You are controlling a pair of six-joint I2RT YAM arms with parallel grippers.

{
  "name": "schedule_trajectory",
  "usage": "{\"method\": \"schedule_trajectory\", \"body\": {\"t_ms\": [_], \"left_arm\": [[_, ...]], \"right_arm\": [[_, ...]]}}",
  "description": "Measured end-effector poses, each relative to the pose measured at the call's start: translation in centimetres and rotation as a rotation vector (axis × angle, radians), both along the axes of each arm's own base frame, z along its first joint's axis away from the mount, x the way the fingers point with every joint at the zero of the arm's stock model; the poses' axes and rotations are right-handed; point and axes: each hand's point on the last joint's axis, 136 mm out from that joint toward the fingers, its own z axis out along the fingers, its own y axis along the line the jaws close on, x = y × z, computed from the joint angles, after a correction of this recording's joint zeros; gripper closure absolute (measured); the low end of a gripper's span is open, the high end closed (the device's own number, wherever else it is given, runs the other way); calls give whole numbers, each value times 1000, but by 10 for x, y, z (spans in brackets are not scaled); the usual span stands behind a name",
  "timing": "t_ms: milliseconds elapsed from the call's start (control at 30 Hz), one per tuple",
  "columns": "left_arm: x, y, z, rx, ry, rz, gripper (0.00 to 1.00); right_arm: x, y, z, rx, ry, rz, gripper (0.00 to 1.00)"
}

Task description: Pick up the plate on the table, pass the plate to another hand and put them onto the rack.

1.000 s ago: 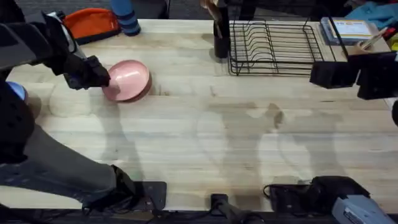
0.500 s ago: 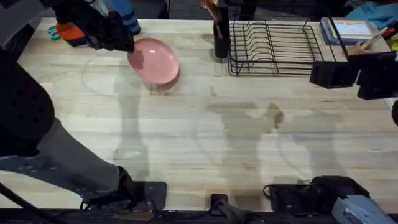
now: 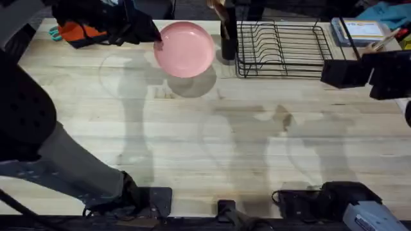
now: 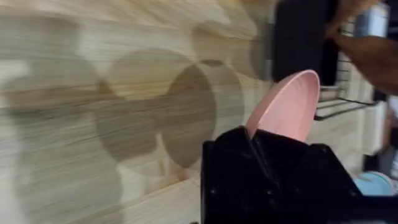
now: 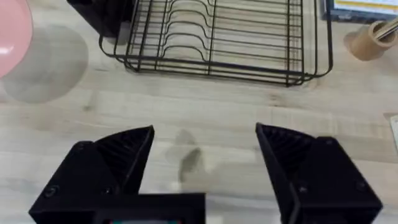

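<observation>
Dark floor (image 3: 192, 8) behind (bright overhead light, soft multiple shadows).

In the right wrist view the plate (image 5: 12, 37) is cut off by the left edge, so that only a part of its rim is seen. In the left wrist view its lower part is hidden behind the left gripper (image 4: 273, 149), and the rack (image 4: 339, 102) is blurred and cut by the black utensil holder.
</observation>
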Motion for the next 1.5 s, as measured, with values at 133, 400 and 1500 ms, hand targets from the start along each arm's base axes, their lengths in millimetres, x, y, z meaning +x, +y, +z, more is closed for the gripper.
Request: {"method": "schedule_trajectory", "body": {"t_ms": [133,400,1500], "left_arm": [[-7,-6,1,-35,30,-13,960],[-21,-50,0,-85,118,-73,960],[-38,-138,4,-90,115,-255,959]], "right_arm": [[4,0,5,0,-23,0,4],[18,0,-15,2,58,-1,4],[29,76,-16,648,216,47,4]]}}
